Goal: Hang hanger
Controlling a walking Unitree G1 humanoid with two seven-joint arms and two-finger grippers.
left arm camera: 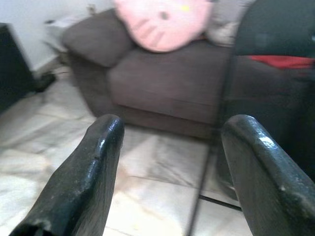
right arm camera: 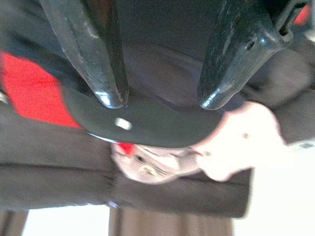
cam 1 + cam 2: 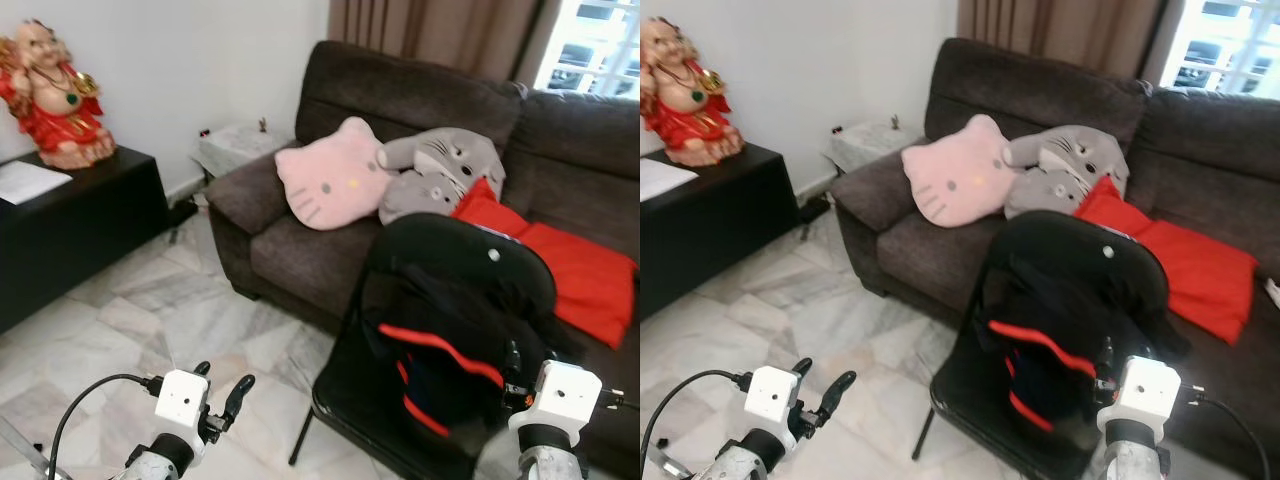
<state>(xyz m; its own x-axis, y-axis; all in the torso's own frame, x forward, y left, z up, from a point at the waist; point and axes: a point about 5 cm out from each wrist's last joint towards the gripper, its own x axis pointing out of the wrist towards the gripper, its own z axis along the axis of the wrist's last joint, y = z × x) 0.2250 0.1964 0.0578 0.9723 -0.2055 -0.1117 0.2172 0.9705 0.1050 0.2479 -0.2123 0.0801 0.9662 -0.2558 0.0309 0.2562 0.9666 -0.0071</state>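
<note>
No hanger can be picked out with certainty. The nearest candidate is the black garment (image 3: 440, 350) with red trim, heaped on the seat of the black folding chair (image 3: 455, 260); whether a hanger sits inside it cannot be told. Treat locating it as your first job.

The right pincer (image 2: 160, 101) is raised at the chair, level with the garment. In the right wrist view its fingers (image 2: 93, 54) are spread, with nothing between them, and point at the chair's curved top edge and the dark cloth below it. The left pincer (image 3: 222, 385) hangs low over the marble floor (image 3: 120, 330), just left of the chair's front leg; its fingers are also spread and empty.

Behind the chair stands the brown sofa (image 3: 300, 250) carrying a pink cat cushion (image 3: 325, 175), a grey plush cushion (image 3: 440, 165) and a red cushion (image 3: 560, 260). A black bench (image 3: 70, 225) to the left carries a red-robed figurine (image 3: 50, 95).

Recommendation: keep the right pincer spread and bring it toward the garment's collar area, where a hook would most likely sit. Confirm the hook in the wrist view before you press the fingers together. Avoid pinching loose cloth alone, which would likely slip. No rail or hanging point is visible; find one before lifting.
</note>
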